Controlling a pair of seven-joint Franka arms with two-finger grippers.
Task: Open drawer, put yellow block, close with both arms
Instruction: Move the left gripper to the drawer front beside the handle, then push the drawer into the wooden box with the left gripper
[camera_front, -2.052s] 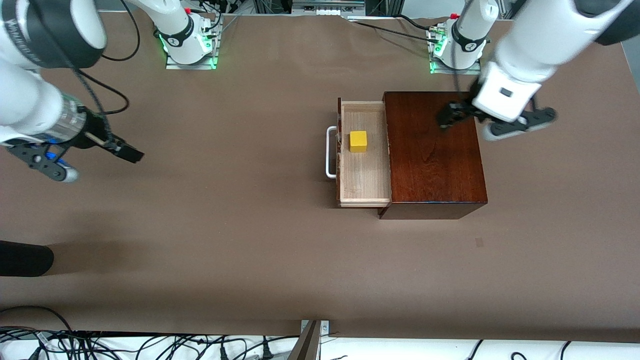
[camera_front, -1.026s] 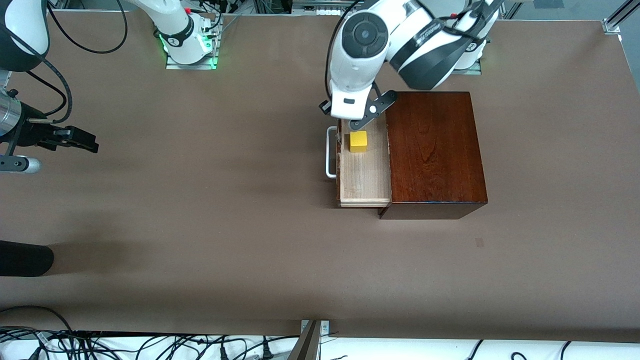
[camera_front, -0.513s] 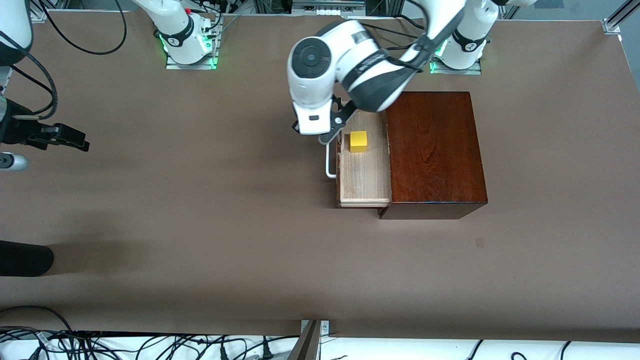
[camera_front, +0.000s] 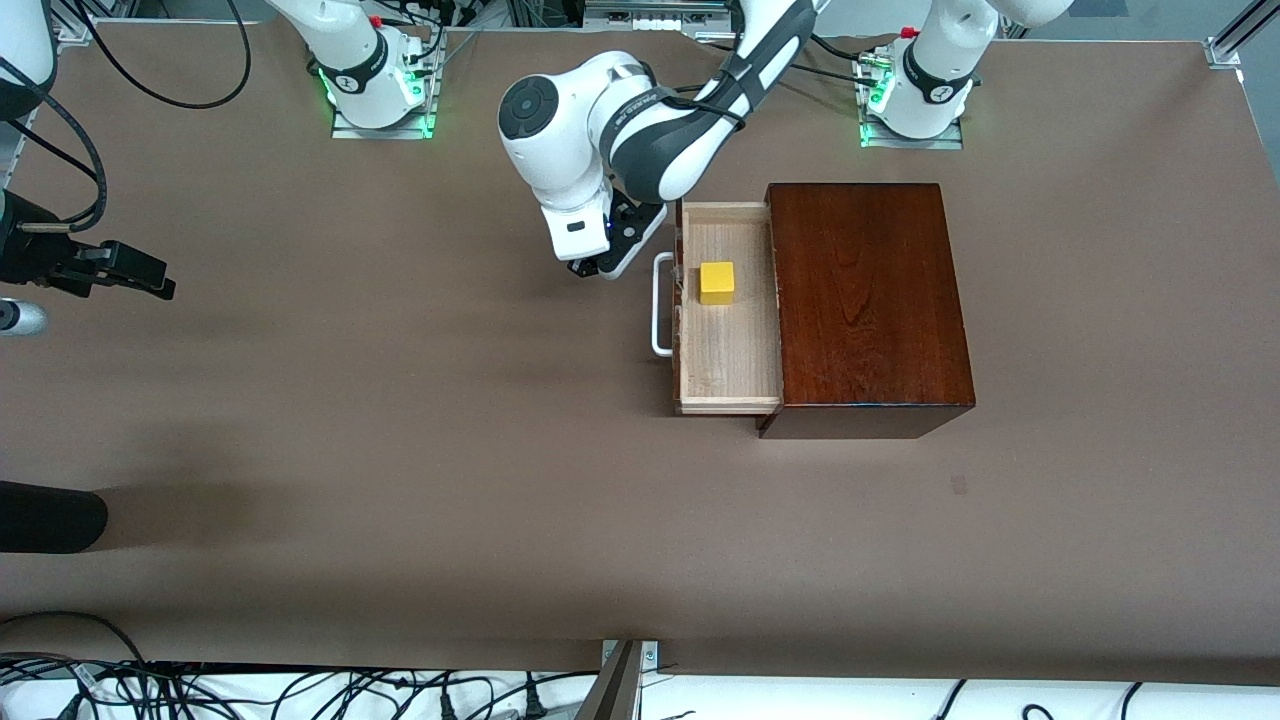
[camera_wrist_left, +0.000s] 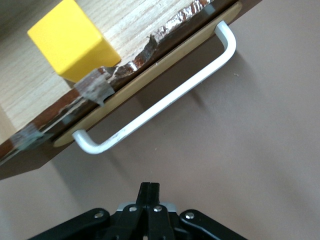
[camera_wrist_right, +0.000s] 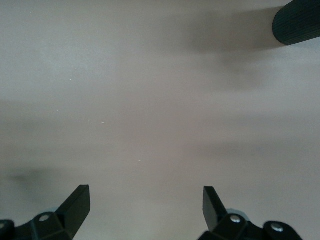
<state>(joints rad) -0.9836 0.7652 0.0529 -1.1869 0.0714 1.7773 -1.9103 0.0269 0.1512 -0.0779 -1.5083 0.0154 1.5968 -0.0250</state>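
Left gripper (camera_front: 600, 268): fingers (camera_wrist_left: 149, 192) pressed flat together, nothing between them. It hangs low over bare table just beside the handle (camera_front: 660, 305), on the side toward the right arm's end, level with the handle's end farther from the front camera. It touches neither handle nor drawer front. The left arm reaches from its base across the table, its wrist bent down and its white elbow joint over the table beside the box.

Right gripper (camera_front: 150, 283): fingers (camera_wrist_right: 75, 202) spread wide, holding nothing. It waits over bare table at the right arm's end, well apart from the drawer.

Writing: no brand or label can be read on either arm.

Drawer (camera_front: 730, 375): pulled out of the mahogany box (camera_front: 865, 300) toward the right arm's end; pale wood tray, dark front, white U-shaped bar handle. The left wrist view shows scraps of tape (camera_wrist_left: 92, 87) and chipped finish along the front's top edge.

Yellow block (camera_front: 717, 282): a cube resting on the tray floor, close to the drawer front, in the half farther from the front camera. The drawer front and handle lie between it and the left gripper.

Table (camera_front: 400, 450): brown surface.
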